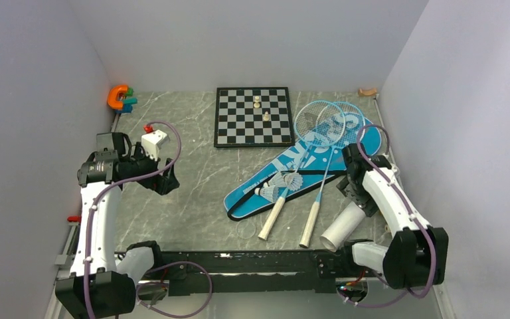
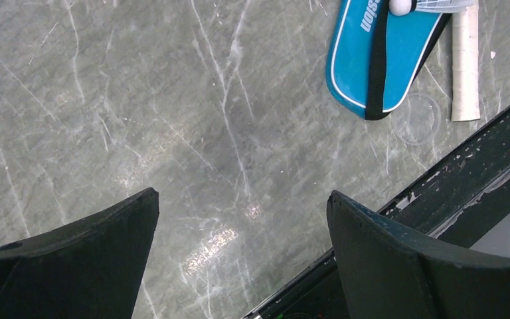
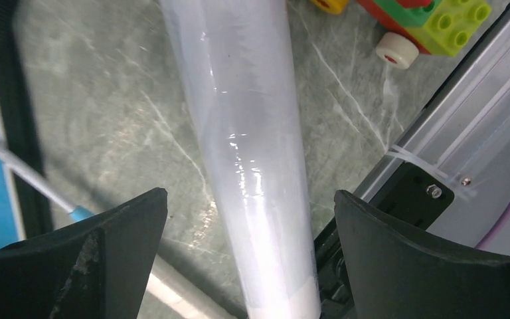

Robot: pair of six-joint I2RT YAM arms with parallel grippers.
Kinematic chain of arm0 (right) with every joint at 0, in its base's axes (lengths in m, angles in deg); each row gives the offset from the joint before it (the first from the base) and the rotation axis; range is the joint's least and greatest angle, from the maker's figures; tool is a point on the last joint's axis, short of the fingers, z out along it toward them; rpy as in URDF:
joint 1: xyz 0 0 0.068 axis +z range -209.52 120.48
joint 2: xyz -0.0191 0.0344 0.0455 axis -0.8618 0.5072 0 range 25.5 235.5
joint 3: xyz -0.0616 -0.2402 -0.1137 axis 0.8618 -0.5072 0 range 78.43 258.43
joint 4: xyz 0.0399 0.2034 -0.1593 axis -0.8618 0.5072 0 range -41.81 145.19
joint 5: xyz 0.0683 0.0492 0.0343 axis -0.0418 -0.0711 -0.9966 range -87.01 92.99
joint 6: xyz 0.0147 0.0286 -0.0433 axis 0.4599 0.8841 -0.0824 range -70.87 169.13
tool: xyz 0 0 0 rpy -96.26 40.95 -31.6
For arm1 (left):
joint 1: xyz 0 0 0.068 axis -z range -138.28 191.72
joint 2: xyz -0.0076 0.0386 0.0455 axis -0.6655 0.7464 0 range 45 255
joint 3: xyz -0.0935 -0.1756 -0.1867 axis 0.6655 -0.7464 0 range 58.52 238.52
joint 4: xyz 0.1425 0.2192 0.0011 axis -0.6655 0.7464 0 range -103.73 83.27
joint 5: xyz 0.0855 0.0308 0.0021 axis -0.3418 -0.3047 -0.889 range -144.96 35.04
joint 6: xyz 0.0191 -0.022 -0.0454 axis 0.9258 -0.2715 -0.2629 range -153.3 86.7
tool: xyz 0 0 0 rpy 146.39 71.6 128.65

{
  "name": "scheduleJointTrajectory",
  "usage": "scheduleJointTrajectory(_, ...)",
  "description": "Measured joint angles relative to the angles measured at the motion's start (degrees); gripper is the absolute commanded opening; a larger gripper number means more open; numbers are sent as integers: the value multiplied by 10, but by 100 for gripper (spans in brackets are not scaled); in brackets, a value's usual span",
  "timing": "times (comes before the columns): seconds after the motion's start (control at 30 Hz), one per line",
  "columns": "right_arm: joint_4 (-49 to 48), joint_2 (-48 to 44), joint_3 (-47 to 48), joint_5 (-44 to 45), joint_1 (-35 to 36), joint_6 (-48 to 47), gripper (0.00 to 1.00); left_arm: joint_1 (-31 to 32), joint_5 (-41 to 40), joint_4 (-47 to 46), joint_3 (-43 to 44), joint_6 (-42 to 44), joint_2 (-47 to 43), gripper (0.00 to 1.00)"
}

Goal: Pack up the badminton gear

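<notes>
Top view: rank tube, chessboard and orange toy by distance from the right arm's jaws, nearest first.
1. White tube: right at them, near-right side of the table.
2. Chessboard: far centre.
3. Orange toy: far-left corner.

From above we see only the near end of the white tube [image 1: 342,226]; its far end lies under the right arm [image 1: 388,193], and the right wrist view cuts it at top and bottom. The left wrist view cuts the blue bag [image 2: 385,60] and a racket handle [image 2: 465,60] at its top edge. The pieces [image 1: 257,102] on the chessboard [image 1: 239,126] are too small to name.
</notes>
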Motion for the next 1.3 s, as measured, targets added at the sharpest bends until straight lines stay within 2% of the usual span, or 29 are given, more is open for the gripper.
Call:
scheduleJointTrajectory(0.37, -22, 130, -16, -13, 0, 26, 100, 45, 6, -6, 0, -9, 30, 99)
scheduleJointTrajectory(0.63, -45, 174, -33, -12, -12, 31, 100, 118, -5, -33, 0, -36, 46, 99)
scheduleJointTrajectory(0.87, -49, 203, -36, -7, -30, 30, 99, 133, -9, -50, 0, -51, 75, 99)
scheduleJointTrajectory(1.13, -54, 206, -37, -1, -37, 40, 72, 145, -10, -59, 0, -51, 83, 99)
scheduleJointTrajectory(1.3, -66, 146, -72, -2, -14, 55, 55, 158, -22, -63, 0, -51, 83, 99)
